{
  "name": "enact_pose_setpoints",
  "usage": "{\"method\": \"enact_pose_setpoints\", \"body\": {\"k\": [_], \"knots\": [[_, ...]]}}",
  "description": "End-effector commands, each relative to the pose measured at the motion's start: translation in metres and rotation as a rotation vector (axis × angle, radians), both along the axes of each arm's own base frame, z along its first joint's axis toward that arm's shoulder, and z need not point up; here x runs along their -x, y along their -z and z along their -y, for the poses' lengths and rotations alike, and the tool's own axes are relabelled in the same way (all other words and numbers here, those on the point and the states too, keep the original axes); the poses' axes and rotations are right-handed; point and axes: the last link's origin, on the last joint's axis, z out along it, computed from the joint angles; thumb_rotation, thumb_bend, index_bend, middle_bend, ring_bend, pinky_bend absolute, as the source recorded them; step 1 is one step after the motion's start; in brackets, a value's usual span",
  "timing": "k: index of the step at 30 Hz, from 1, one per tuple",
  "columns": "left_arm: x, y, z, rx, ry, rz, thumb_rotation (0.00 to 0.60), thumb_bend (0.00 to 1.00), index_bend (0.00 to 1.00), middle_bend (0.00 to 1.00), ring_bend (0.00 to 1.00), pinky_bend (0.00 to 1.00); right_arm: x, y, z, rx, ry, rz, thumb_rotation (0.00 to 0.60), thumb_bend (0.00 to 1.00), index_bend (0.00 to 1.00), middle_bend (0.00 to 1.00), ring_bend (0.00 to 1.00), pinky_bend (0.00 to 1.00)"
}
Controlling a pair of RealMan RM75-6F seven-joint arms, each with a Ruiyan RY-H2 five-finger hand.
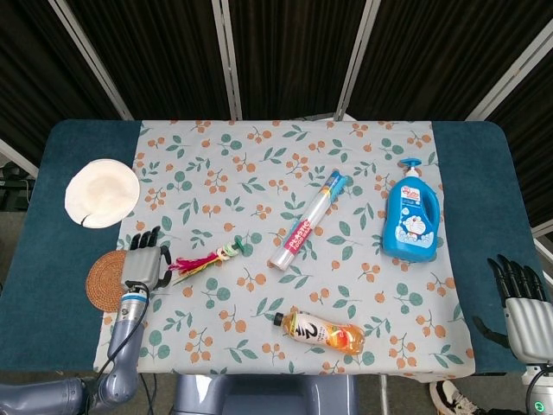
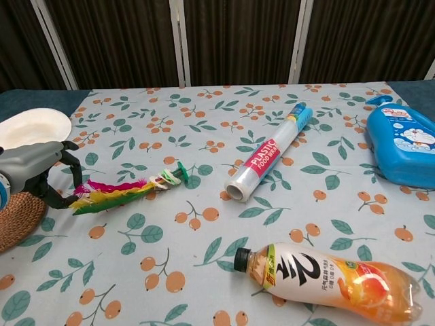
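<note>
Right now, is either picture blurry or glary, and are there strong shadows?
Head view: sharp, evenly lit, faint shadows beside the blue bottle. Chest view: clear too, with a soft sheen on the plastic wrap roll and the drink bottle, which is just above the bottom edge.

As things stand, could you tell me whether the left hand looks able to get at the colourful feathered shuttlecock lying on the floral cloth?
Probably yes: the left hand sits right at the feather end of the colourful feathered shuttlecock, with nothing between them.
</note>
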Motion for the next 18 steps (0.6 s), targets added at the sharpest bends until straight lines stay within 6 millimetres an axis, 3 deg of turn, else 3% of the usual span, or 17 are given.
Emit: {"method": "enact_pose_setpoints", "body": {"k": [1,18], "knots": [[-0.002,0.0003,-0.0007,-0.003,0.005,0.01,0.6,0.41,0.51,0.0,0.0,0.0,0.0,0.0001,0.0001,-0.001,0.0,0.0,0.6,0.12,0.0,0.0,0.0,0.0],[-0.0073,0.0062,0.0015,0.01,0.014,0.02,0.6,0.42,0.53,0.0,0.0,0.0,0.0,0.0,0.0002,0.0,0.0,0.0,0.6,0.12,0.0,0.0,0.0,0.0]]}}
